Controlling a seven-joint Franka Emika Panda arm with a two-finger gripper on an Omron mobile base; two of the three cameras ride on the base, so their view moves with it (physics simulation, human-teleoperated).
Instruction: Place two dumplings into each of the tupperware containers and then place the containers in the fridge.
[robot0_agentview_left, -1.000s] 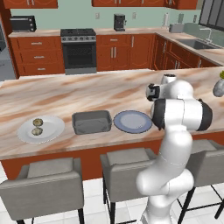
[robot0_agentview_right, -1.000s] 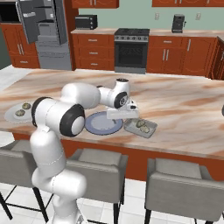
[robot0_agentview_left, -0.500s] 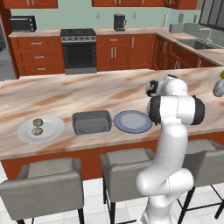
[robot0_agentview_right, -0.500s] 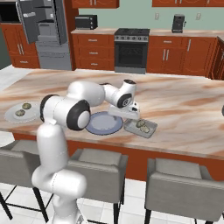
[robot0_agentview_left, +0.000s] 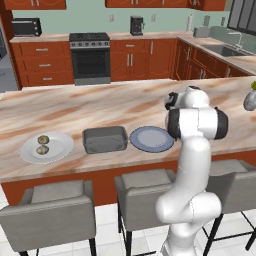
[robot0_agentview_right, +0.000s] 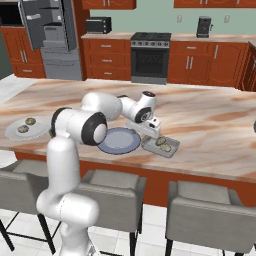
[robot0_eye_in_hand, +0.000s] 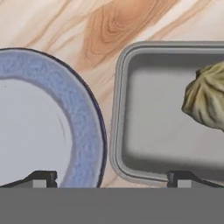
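In the right base view my gripper (robot0_agentview_right: 153, 133) hangs open just above the near-left end of a grey tupperware container (robot0_agentview_right: 172, 146) that holds two dumplings (robot0_agentview_right: 161, 142). The hand view looks down on that container (robot0_eye_in_hand: 144, 131) with one dumpling (robot0_eye_in_hand: 205, 96) at its right. My gripper (robot0_eye_in_hand: 112, 179) straddles the container's rim and the blue-grey plate (robot0_eye_in_hand: 83, 122), with nothing between the fingertips. A second, empty container (robot0_agentview_left: 104, 139) sits further left. Two more dumplings (robot0_agentview_left: 42, 144) lie on a white plate (robot0_agentview_left: 62, 145). The fridge (robot0_agentview_right: 50, 37) stands at the back left, door open.
The blue-grey plate (robot0_agentview_right: 119, 141) lies between the two containers on the island counter. Grey stools (robot0_agentview_right: 112, 192) line the near side of the island. A stove (robot0_agentview_left: 91, 57) and cabinets run along the far wall, and a vase (robot0_agentview_left: 250, 99) stands at the right end.
My hand has crept a little further over the container with the dumplings and the elbow has turned slightly. The jaws stay open. Nothing on the counter has moved.
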